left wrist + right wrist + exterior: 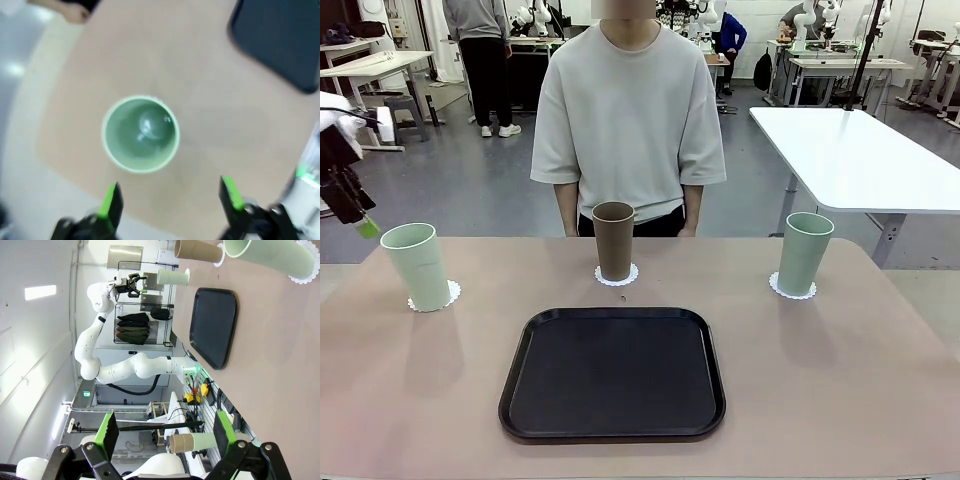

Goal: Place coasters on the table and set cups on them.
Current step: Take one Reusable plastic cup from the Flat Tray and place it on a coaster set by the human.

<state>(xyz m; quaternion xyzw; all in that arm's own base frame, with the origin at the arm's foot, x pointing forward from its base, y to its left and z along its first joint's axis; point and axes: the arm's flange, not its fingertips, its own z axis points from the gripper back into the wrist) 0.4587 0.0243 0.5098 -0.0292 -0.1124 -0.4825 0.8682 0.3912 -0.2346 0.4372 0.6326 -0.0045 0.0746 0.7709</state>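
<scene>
The beige table [880, 380] stretches wide under bright lab light, grey floor beyond, a white-topped table [850, 150] off to the far right and a person in a pale grey shirt [628, 110] standing at the far edge. All three cups sit upright on their coasters in a row: mint cup [416, 265] on a doily [448, 297] at left, brown cup [613, 240] on its doily [631, 274] in the middle, second mint cup [804, 252] on a doily [781, 288] at right, with the black tray [612, 372] bare in front of them. The left gripper [170, 197] hangs above the left mint cup with jaws spread wide and nothing in them, while the right gripper [162, 432] is off the table, also wide apart and empty.
</scene>
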